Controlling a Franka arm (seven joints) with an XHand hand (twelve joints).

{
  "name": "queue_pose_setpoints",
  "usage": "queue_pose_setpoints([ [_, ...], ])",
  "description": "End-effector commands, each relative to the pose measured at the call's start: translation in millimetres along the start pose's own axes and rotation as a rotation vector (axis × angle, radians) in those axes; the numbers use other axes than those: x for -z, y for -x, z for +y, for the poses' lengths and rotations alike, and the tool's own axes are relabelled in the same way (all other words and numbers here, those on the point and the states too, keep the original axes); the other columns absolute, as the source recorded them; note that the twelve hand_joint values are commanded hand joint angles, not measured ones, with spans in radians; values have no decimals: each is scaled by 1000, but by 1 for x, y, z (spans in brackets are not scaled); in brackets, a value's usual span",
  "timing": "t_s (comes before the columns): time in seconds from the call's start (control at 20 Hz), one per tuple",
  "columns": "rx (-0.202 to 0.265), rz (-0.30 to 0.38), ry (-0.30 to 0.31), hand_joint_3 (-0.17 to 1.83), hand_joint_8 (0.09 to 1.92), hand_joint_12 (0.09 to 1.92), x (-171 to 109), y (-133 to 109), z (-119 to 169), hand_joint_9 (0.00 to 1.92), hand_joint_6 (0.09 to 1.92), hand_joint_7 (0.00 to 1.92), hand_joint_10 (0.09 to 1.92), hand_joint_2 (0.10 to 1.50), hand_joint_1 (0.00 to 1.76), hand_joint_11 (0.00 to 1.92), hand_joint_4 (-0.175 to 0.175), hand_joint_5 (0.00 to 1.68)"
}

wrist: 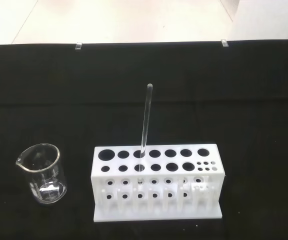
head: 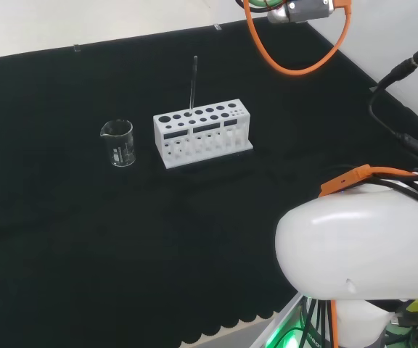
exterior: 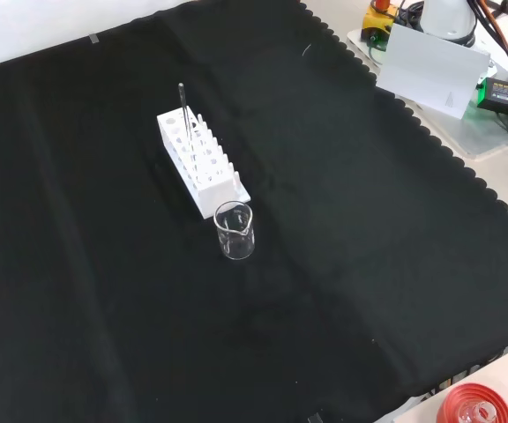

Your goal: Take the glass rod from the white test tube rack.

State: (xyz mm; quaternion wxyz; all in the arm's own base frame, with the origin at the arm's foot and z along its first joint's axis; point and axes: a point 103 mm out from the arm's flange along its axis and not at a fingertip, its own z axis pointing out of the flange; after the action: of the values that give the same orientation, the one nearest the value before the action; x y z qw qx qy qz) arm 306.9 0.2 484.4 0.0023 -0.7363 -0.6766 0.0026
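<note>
White plastic, the test tube rack [head: 202,133] is sitting on the black cloth [head: 85,232] with the glass rod [head: 192,83] standing in one of its holes, leaning slightly. In the wrist view, that hole is sitting in the rack's farther row, a detail the head view is showing too. In the front view, a clear beaker [exterior: 235,231] is standing just beside the rack's near end. Whether the hand is spread or curled, and where the rod lies relative to it, I cannot tell, but the rod is not held.

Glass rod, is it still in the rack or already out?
In. The glass rod stands nearly upright in a hole of the white rack.
</note>
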Motion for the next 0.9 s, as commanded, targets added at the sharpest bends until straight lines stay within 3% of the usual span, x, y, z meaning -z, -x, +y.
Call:
queue_pose_setpoints([
  [0.05, -69, -34, -11, -125, 87, 1284, 47, 25, -66, 568, 90, 388, 87, 1100, 752, 204, -92, 311],
  [0.15, -80, -61, -12, -116, 87, 1349, 52, 30, -74, 369, 87, 221, 87, 1117, 612, 46, -78, 162],
  [0.25, -84, -62, -15, -114, 87, 1366, 52, 31, -75, 322, 87, 182, 87, 1122, 578, 9, -75, 128],
  [0.65, -88, -41, -16, -114, 87, 1372, 48, 32, -76, 309, 87, 176, 87, 1127, 567, 0, -76, 123],
  [0.9, -88, -63, -5, -116, 87, 1381, 45, 36, -78, 332, 87, 203, 87, 1131, 566, 0, -78, 137],
])
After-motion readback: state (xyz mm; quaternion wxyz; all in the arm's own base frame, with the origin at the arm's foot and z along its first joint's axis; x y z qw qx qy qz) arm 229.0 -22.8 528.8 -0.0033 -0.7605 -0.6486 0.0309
